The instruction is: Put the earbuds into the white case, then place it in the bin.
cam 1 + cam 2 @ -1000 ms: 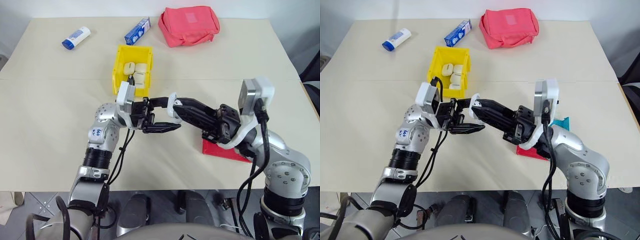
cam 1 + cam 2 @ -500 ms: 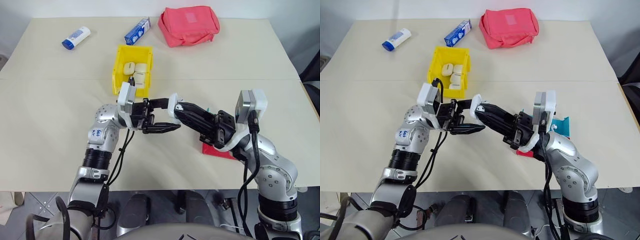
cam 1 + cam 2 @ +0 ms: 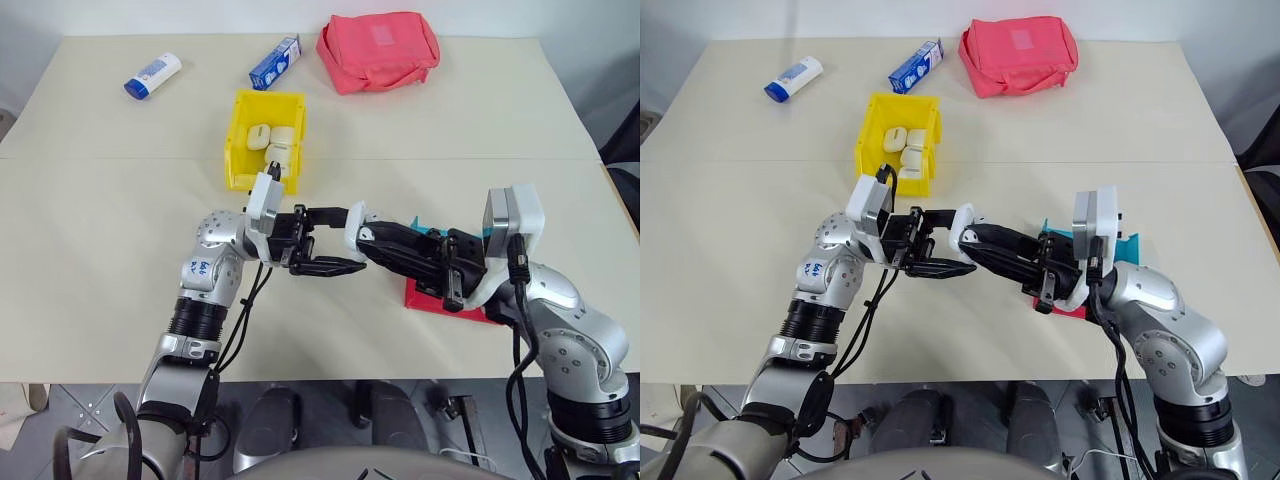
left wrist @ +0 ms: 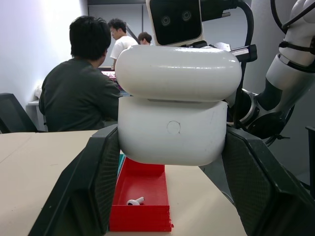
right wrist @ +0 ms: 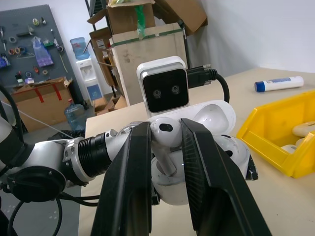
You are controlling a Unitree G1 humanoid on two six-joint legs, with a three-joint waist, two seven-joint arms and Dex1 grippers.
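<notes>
The white case [image 4: 172, 129] sits with its lid raised between the fingers of my left gripper [image 4: 171, 136], which is shut on it above the middle of the table [image 3: 100, 230]. From the right, my right gripper [image 5: 165, 132] meets it, shut on one of the earbuds [image 5: 165, 136], and holds that earbud right at the open case [image 5: 210, 117]. In the head views the two grippers touch at the case [image 3: 356, 226]. Another earbud [image 4: 134, 201] lies in the red tray [image 4: 142, 189]. Behind the left arm stands the yellow bin [image 3: 238, 150].
The bin holds several cream cases [image 3: 272, 146]. The red and teal tray [image 3: 440, 300] lies under my right forearm. At the back lie a pink pouch [image 3: 378, 50], a blue-and-white box [image 3: 275, 62] and a white bottle [image 3: 152, 75]. People sit beyond the table [image 4: 86, 93].
My right arm has sunk a little and moved right, and its wrist has rolled while its fingertips stay at the case. The left gripper still holds the case in about the same place.
</notes>
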